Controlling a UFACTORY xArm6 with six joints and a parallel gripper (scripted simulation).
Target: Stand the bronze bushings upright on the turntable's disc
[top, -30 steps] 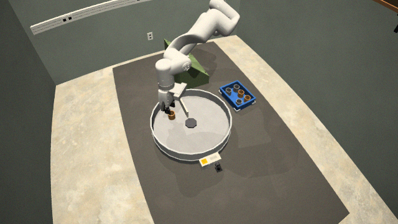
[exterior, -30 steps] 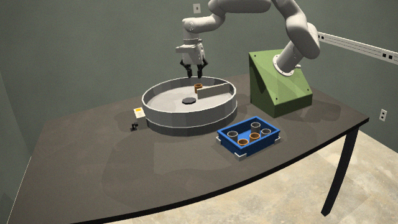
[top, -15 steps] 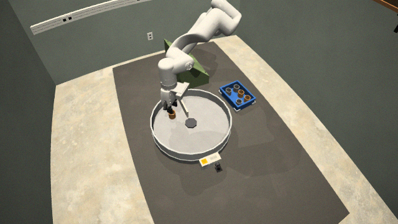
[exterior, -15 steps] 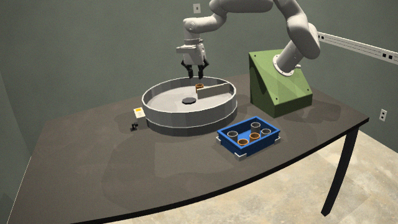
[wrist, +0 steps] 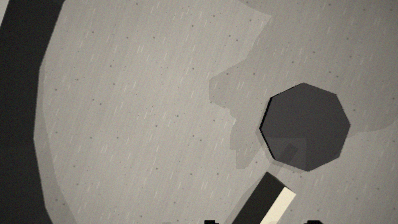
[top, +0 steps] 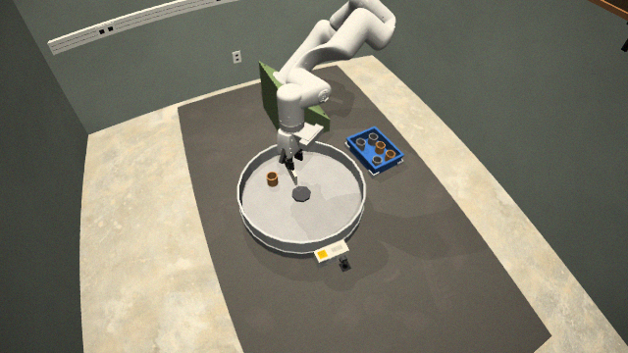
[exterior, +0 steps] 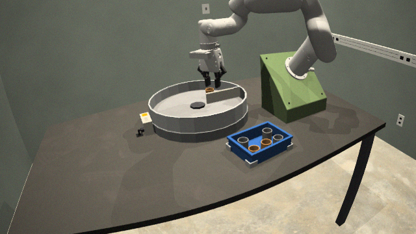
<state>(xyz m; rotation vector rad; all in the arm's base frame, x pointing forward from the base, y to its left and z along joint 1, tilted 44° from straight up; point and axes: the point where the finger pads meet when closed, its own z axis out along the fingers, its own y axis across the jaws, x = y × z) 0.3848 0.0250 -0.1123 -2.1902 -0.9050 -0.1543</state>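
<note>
One bronze bushing [top: 272,179] [exterior: 209,91] upright on the disc, below the fingers [top: 290,161] [exterior: 212,84] (half-open, holding nothing), outside their grasp

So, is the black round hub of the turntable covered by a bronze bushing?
No, the hub is bare, and the bronze bushing stands away from it.

Dark green walls [top: 442,64] [exterior: 114,42], mottled beige floor [top: 137,235] [exterior: 292,195].

Dark tabletop [top: 417,294] [exterior: 136,182], turntable [top: 301,247] [exterior: 198,125], blue crate [top: 360,159] [exterior: 270,153], green wedge base [top: 269,93] [exterior: 273,88]
</note>
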